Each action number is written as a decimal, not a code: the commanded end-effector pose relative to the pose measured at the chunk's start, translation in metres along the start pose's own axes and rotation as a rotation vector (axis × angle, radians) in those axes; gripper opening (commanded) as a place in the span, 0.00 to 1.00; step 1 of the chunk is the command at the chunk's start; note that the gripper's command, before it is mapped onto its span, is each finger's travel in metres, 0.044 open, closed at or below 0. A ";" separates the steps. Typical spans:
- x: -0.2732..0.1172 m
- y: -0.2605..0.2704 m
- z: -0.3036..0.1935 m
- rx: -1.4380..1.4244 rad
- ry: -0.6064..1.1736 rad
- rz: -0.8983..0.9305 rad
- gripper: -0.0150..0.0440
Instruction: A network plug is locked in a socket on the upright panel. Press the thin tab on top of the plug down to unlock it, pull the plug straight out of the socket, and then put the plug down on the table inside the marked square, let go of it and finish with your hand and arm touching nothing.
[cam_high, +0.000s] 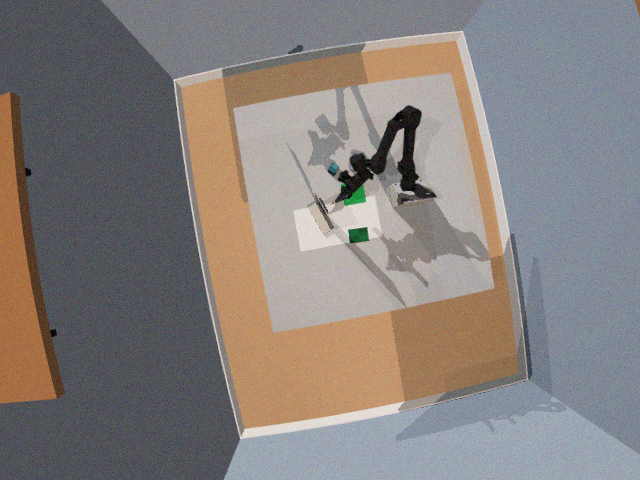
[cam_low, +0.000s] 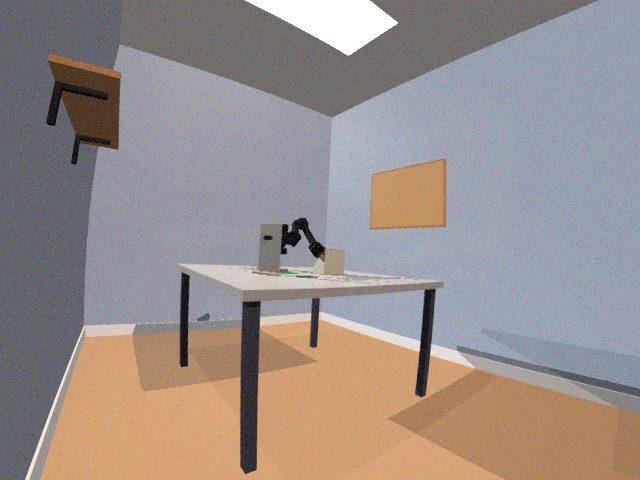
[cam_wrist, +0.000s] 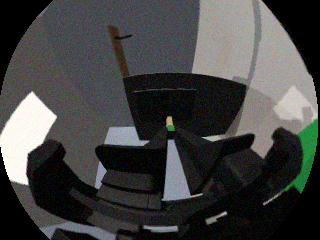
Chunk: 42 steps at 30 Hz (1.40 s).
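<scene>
- While the arm (cam_high: 393, 139) reaches from its base across the grey table (cam_high: 289, 289), the gripper (cam_high: 342, 196) sits just beside the upright panel (cam_high: 321, 212), seen edge-on from above.
- From the exterior view, the gripper (cam_low: 283, 242) meets the panel (cam_low: 268, 248) on its far side, high on its face; a dark slot shows on the near face.
- Through the wrist view, the fingers stand nearly together, closed on what I take to be the plug (cam_wrist: 180, 103), and the panel's dark face fills the space just ahead of them.
- A small pale and green tip (cam_wrist: 170, 123) shows right at the point where the fingers converge, against the panel's dark face.
- Whether the plug's front end is inside the socket or already out of it cannot be told from these views; the panel hides that joint from above and from the side.
- Below the wrist, a bright green square (cam_high: 355, 195) lies on the table, partly covered by the gripper's body; a second, darker green square (cam_high: 358, 235) lies a little apart, on the pale mat (cam_high: 310, 235) beside the panel's foot.
- A small teal cube (cam_high: 333, 167) rests on the table near the forearm, apart from the panel.
- A pale box (cam_low: 333, 261) stands at the arm's base.
</scene>
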<state>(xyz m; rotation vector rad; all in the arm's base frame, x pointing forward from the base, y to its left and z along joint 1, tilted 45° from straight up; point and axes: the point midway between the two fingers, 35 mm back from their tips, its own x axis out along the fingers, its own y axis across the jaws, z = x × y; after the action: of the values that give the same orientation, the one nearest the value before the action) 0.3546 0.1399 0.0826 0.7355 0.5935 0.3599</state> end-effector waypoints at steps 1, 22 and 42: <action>-0.003 -0.002 -0.002 -0.002 0.008 -0.004 0.25; -0.012 -0.002 -0.001 -0.002 0.009 -0.005 0.25; -0.018 0.011 -0.002 0.000 0.003 -0.003 0.25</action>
<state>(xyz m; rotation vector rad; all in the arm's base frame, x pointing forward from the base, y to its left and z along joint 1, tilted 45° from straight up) 0.3405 0.1337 0.0913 0.7306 0.5979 0.3612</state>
